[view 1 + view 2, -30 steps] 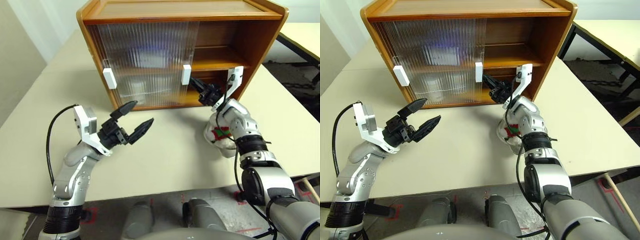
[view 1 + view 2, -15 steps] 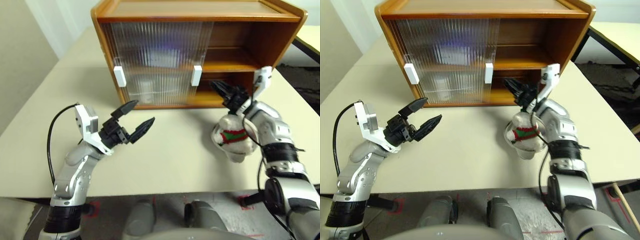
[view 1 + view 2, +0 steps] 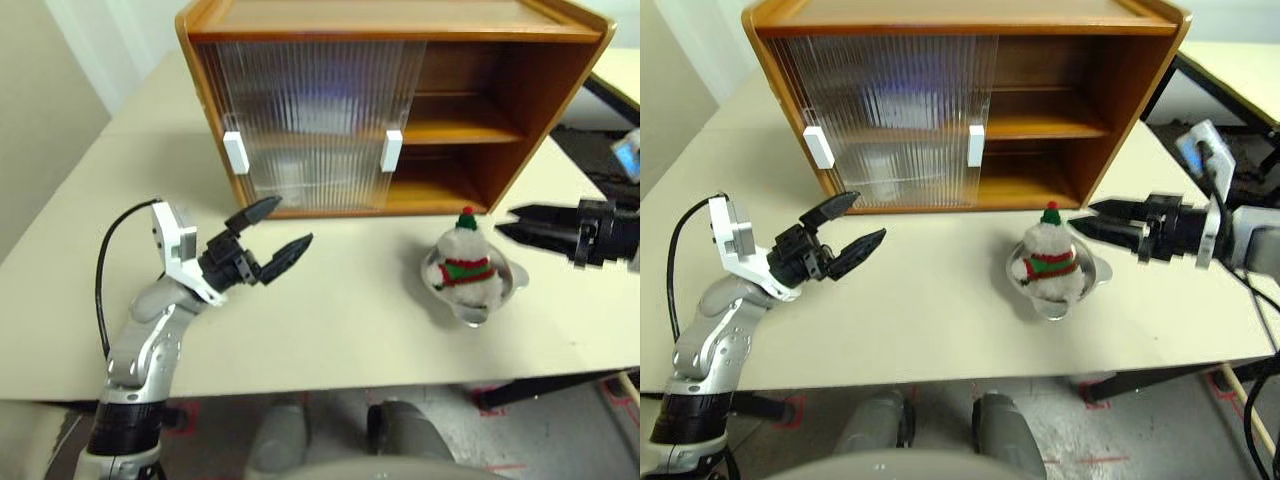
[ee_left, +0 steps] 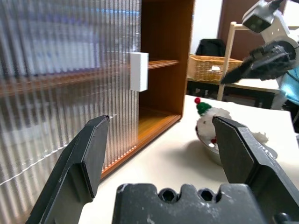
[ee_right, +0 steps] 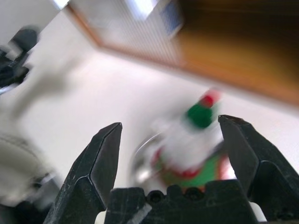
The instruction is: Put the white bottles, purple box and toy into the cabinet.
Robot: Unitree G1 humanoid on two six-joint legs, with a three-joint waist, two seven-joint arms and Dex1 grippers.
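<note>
Left gripper [image 3: 268,230]: fingers spread wide and empty, poised above the table [image 3: 330,320]. Ahead of its tips stands the cabinet [image 3: 400,100], whose two ribbed sliding doors [image 3: 310,125] cover the left part; the right part is open, showing the inner shelf [image 3: 450,130] and the bare floor of the lower bay.

Toy [image 3: 462,266]: a white plush figure lying back in a silver bowl [image 3: 500,295] on the table, in front of the open bay. Its long axis is tilted well over, hat toward the cabinet.

Right gripper [image 3: 545,225]: fingers spread and empty, held roughly level with tips aimed toward the toy. The toy lies just beyond those tips and slightly lower, near but not touching. The left gripper is well apart from the toy, so the right arm is judged the one to make the next grasp; the approach would likely be sideways, closing across the figure or the bowl's rim.

View differences: the right wrist view frames the toy between its own two fingers, confirming alignment, though blurred. The left wrist view shows a white door handle [image 4: 138,71] close ahead and the open bay beyond it. The head views relate both grippers to the cabinet. Pale shapes behind the ribbed doors cannot be identified.
</note>
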